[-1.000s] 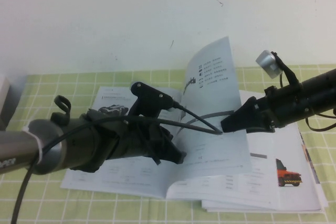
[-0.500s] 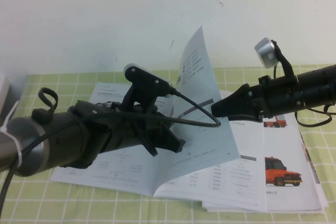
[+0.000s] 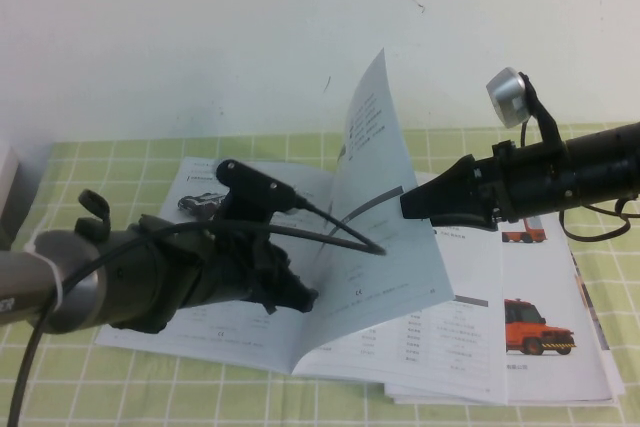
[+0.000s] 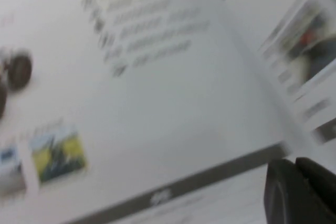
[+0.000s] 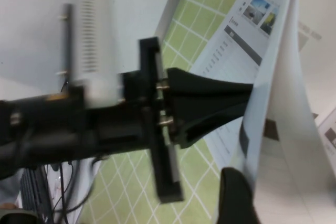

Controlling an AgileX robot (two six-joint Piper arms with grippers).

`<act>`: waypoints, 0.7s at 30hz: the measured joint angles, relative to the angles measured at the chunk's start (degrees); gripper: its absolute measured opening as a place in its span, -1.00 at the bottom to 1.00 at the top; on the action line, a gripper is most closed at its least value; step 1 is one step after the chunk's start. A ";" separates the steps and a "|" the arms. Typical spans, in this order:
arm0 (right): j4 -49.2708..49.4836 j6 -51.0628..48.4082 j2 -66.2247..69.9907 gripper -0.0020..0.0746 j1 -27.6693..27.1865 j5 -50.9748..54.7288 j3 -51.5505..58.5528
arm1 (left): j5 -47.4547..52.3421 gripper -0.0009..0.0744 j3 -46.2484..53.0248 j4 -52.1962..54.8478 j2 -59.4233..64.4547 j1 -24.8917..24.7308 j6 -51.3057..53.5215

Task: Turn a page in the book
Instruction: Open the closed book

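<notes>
High view: an open catalogue [image 3: 470,337] lies on a green checked tablecloth [image 3: 600,147]. The right gripper [image 3: 408,205] is open at the edge of one page [image 3: 385,197], lifted upright. The left gripper [image 3: 305,297] hovers above the left pages; its fingers are closed. Right wrist view: fingers [image 5: 210,95] open at the page's edge.

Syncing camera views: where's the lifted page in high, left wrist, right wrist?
High: the page stands near upright mid-frame over the book, right gripper at its edge, left gripper beside it.
Left wrist: fills most of the frame.
Right wrist: right side, edge-on.
Shared landmark: the page's grey bar.
</notes>
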 joint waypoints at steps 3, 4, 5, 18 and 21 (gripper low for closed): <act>0.23 0.00 0.00 0.07 0.00 0.14 0.00 | 0.11 -0.99 1.57 -1.18 2.88 2.49 0.00; 0.23 0.00 0.00 0.07 0.00 0.26 0.00 | 0.11 -0.99 1.99 -1.60 3.49 3.02 0.00; 0.23 -0.04 0.00 0.06 0.00 0.26 0.00 | 0.11 -0.99 2.39 -1.78 4.16 3.56 0.00; 1.18 -3.57 0.00 -0.27 5.30 -0.92 -2.78 | 3.70 -0.99 2.40 -2.69 7.40 4.47 -1.49; 1.42 -3.85 0.00 -0.31 7.43 -3.22 -4.11 | 4.02 -0.99 2.40 -2.69 7.40 4.57 -1.49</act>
